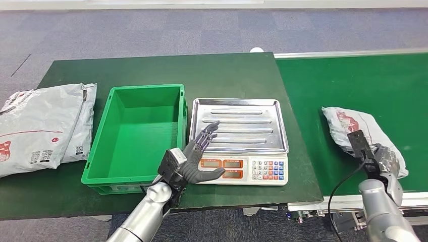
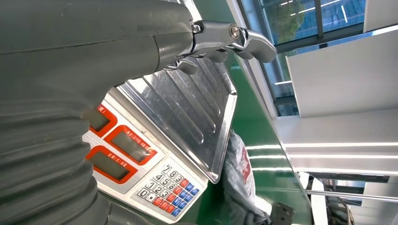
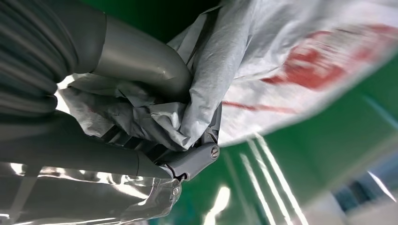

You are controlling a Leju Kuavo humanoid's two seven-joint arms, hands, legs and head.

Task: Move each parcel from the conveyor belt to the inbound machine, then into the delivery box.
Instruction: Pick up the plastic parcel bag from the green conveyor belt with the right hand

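Conveyor belt [image 1: 353,85]: right hand [image 1: 386,159] grips grey parcel [image 1: 353,123].

On the table [image 1: 60,201], the crate [image 1: 136,136] sits between stacked parcels [image 1: 43,126] at left and the scale [image 1: 239,138] at right; another parcel [image 1: 353,126] lies on the conveyor belt [image 1: 353,80] further right.

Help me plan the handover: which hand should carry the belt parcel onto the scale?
Right. The right hand already grips the grey parcel on the conveyor belt. The left hand is open, hovering over the scale and holding nothing.
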